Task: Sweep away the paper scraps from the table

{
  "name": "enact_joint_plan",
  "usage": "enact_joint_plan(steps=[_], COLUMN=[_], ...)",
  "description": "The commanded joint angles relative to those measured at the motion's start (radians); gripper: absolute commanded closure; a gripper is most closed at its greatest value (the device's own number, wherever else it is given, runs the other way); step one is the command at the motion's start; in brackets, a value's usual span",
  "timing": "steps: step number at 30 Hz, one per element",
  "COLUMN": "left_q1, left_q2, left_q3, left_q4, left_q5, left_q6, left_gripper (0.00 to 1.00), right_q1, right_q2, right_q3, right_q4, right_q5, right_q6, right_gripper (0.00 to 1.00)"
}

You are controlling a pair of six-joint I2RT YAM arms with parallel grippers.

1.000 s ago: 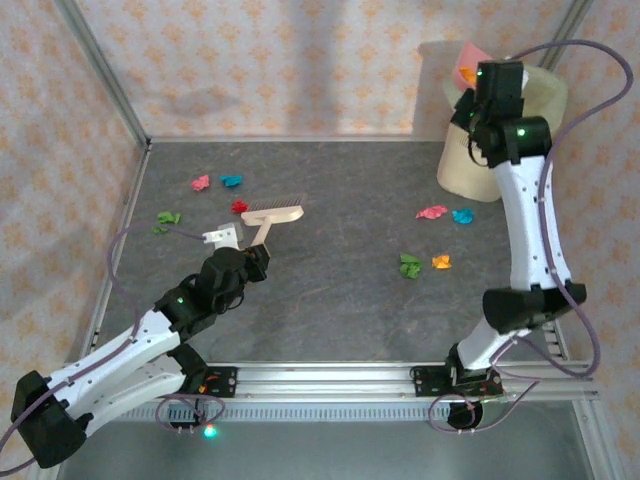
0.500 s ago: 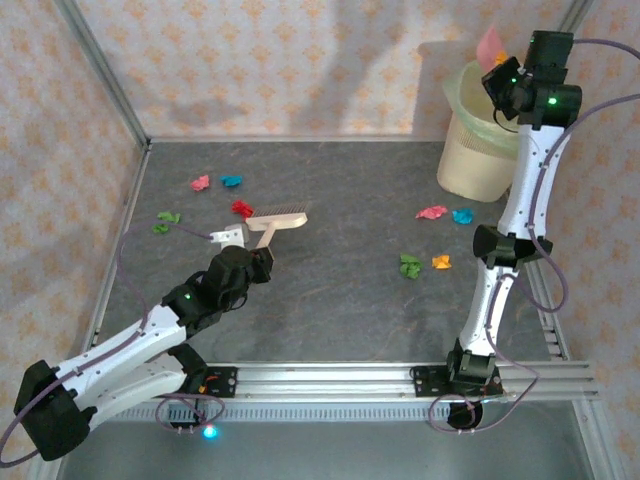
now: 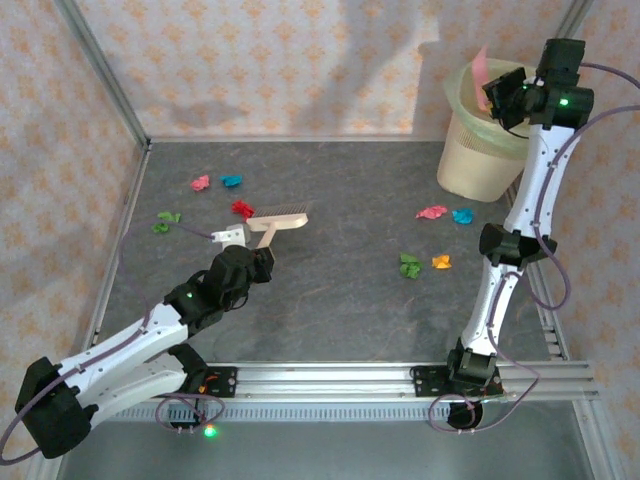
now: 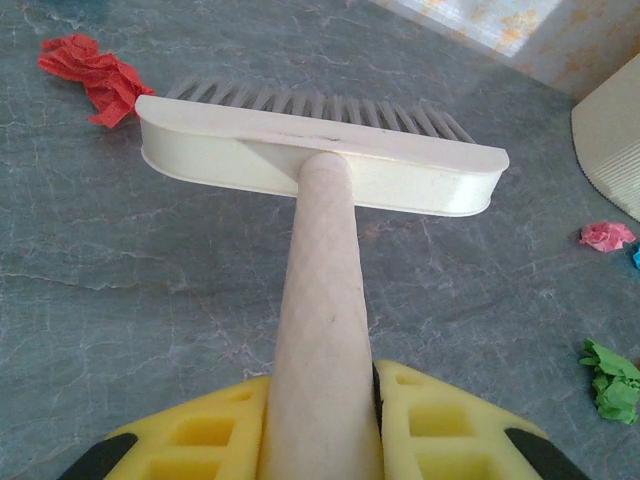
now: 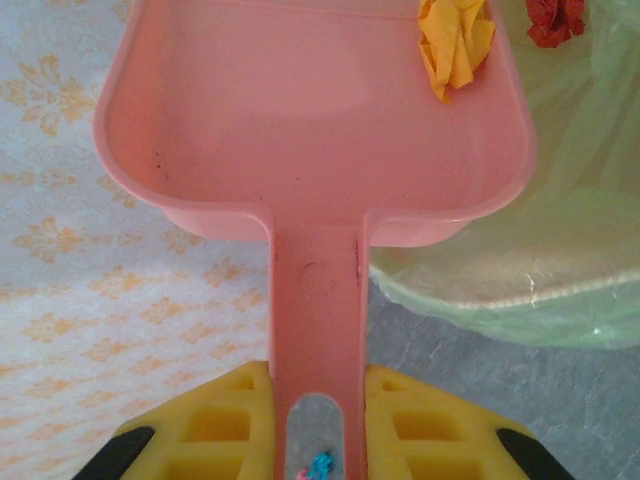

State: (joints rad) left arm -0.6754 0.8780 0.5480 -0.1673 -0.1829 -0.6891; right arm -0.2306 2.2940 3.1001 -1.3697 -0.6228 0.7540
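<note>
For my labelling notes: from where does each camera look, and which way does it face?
Top external: above and behind the arms, looking down on the table; both arms show.
Left wrist: on the left arm, facing along the brush; yellow fingers below.
Right wrist: facing along the pink dustpan toward the bin; yellow fingers below.
Shared: top and left wrist both show brush and red scrap.

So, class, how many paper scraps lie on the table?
8. Left pink scrap, left blue scrap, red scrap, left green scrap; right pink scrap, right blue scrap, right green scrap, orange scrap. Others may be hidden.
</note>
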Motion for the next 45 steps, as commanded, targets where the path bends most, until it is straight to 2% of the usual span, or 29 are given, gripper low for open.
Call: enact_joint_plan(steps=[1, 5, 8, 19, 26, 35, 45], left_q1=[-0.009, -0.009, -0.009, -0.009, -0.009, -0.009, -0.009], left_q2=[-0.001, 0.001, 0.003, -0.014, -0.020, -0.020, -0.024], left_q3=[0.026, 0.025, 0.025, 0.027, 0.027, 0.027, 0.027], left_q4=[0.040, 0.040, 0.042, 0.032, 0.031, 0.032, 0.029], left_q5=[-0.005, -0.007, -0.004, -0.011, -0.009, -0.007, -0.010], left_q6=[0.008, 0.010, 0.010, 0.015, 0.014, 0.016, 0.017], left_gripper=[1.00, 1.00, 1.00, 1.00, 1.00, 1.00, 1.00], right_q1=[-0.040, -0.045, -0.051, -0.107, -0.157, -0.169, -0.170], right_q2=[0.002, -0.031, -0.046, -0.066, -0.038, -0.034, -0.099], right_q3=[0.072, 0.071, 0.072, 0.072, 0.072, 0.072, 0.071], right_q4=[-0.010, -0.032, -0.023, 0.006, 0.036, 0.113, 0.165], right_q5=[-0.072, -0.047, -0.092, -0.148, -0.219, -0.264, -0.238], right_q6=[0.037, 0.001, 0.016, 0.132, 0.289, 0.452, 0.481], right_gripper=[1.00, 1.00, 1.00, 1.00, 1.00, 1.00, 1.00])
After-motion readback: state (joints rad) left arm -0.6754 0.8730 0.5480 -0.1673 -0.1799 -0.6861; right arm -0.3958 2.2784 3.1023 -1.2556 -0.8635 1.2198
